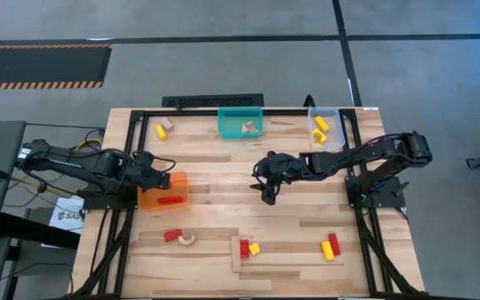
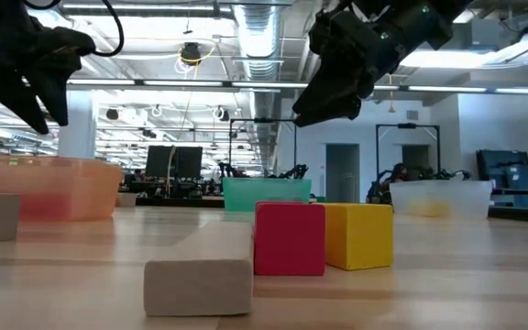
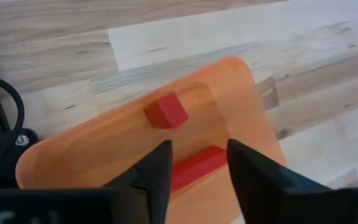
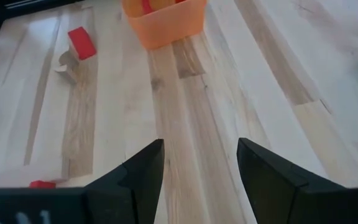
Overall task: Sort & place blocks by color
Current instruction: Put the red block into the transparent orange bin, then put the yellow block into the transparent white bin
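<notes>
Nearest the front edge of the bench (image 1: 290, 167), a long pale wood bar (image 1: 237, 254) lies with a red block (image 1: 244, 247) and a yellow cube (image 1: 255, 248) just beside it; in the low view the red block (image 2: 290, 238) and yellow cube (image 2: 359, 236) stand touching side by side behind the pale bar's end (image 2: 200, 273). To the right sits a red bar (image 1: 333, 242) touching a yellow block (image 1: 327, 251). To the left, a red block (image 1: 172, 236) lies next to a pale wood arch (image 1: 188, 240).

Further back, the left claw (image 1: 167, 178) hangs over the orange bin (image 1: 145, 198) at the bench's left side. Its fingers (image 3: 156, 172) are spread apart and hold nothing; between them the wrist view shows a red bar (image 3: 194, 167) on the bin floor, with a red cube (image 3: 166, 111) beyond it, neither touched.

The right claw (image 1: 267, 195) hovers over bare wood near the bench's middle, well apart from any block. Its fingers (image 4: 140, 167) are parted wide and empty.

At the far edge, a yellow block (image 1: 162, 131) and a pale wood block (image 1: 167, 123) lie close together on the left. The teal bin (image 1: 228, 125) holds pale wood pieces (image 1: 247, 127), and the clear bin (image 1: 333, 117) at the far right holds two yellow blocks (image 1: 321, 125).
</notes>
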You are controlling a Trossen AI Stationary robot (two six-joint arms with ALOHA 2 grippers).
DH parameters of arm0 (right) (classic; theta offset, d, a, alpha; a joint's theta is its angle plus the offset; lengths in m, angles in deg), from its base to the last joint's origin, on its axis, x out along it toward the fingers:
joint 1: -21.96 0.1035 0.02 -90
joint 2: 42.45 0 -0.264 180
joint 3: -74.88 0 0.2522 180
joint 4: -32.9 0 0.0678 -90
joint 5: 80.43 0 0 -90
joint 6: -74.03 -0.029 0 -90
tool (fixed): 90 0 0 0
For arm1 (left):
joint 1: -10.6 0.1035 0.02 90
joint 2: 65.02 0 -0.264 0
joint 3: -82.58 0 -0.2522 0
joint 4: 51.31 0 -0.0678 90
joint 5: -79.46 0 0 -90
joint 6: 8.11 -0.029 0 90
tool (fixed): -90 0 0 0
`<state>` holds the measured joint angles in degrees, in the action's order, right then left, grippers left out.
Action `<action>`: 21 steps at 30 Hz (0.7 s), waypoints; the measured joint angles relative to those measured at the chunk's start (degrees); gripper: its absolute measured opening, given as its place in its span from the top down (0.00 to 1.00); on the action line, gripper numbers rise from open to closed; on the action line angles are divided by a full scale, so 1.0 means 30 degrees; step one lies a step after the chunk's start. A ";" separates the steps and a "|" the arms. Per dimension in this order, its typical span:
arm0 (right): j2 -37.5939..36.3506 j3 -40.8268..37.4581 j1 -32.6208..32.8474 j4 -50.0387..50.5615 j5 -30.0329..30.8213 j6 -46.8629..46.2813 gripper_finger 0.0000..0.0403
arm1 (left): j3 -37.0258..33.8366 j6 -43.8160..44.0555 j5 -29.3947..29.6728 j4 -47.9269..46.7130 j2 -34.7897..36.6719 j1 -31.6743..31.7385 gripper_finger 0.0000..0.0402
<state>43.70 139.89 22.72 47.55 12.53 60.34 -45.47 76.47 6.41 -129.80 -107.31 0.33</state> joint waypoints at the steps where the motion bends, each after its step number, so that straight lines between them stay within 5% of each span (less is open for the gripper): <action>1: 0.0000 0.0000 0.0000 0.0000 0.0000 0.0005 0.46 | 0.0000 -0.0003 0.0018 0.0000 0.0003 0.0000 0.61; 12: 0.0000 0.0000 -0.0015 0.0000 -0.0092 0.0007 0.46 | 0.1637 -0.1548 0.0588 -0.1409 0.0774 0.0194 0.25; 16: 0.0000 0.0000 -0.0004 0.0007 -0.0517 -0.0005 0.46 | 0.3305 -0.2643 0.1396 -0.1413 0.0885 0.0545 0.22; 21: 0.0000 0.0000 0.0095 0.0000 -0.0546 -0.0430 0.46 | 0.3071 -0.4980 0.1175 0.3270 -0.0128 0.0599 0.29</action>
<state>43.70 139.89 23.00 47.55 10.89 59.05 -36.25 61.53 9.94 -119.99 -107.70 2.13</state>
